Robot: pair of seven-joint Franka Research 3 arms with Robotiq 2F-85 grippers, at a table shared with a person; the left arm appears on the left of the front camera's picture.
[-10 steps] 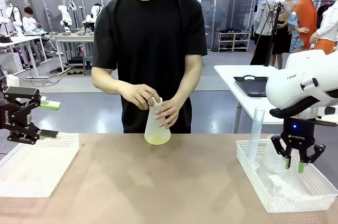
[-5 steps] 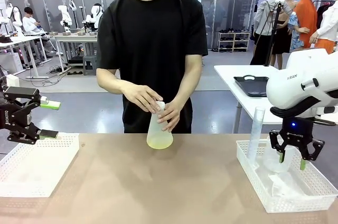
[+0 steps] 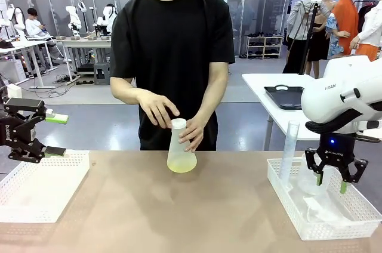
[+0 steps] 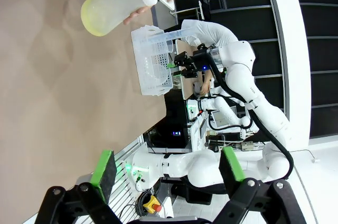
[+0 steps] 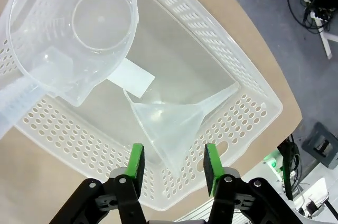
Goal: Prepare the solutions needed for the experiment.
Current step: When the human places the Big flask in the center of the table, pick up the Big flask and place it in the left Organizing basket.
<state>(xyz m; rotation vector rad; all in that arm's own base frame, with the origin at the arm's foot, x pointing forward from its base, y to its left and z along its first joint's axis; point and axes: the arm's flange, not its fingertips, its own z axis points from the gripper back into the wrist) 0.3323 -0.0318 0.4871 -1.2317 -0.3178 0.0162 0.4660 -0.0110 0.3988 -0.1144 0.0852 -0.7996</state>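
Note:
At the table's far middle a person's hand holds a translucent conical flask point(image 3: 181, 153) standing upright, a white cap point(image 3: 178, 123) on its neck. A shallow layer of the pale yellow-green solutions point(image 3: 181, 165) lies in its bottom; the left wrist view shows the flask point(image 4: 113, 8) far off. My left gripper point(image 3: 52, 134) hangs open and empty over the left basket. My right gripper point(image 3: 331, 180) hovers open over the right basket point(image 3: 298, 217). In the right wrist view its pads flank a clear funnel point(image 5: 174, 121) lying below them, beside a clear beaker point(image 5: 74, 28).
A white perforated basket point(image 3: 42, 184) sits at the near left. A tall clear cylinder point(image 3: 289, 151) leans in the right basket. The person stands close behind the table's far edge, the other hand hovering just above the flask's cap. Bare brown tabletop lies between the baskets.
The person's upper hand has lifted off the flask's top, and the flask shifted slightly right. My right gripper stayed at the same height with its jaws wider. The left arm stayed still.

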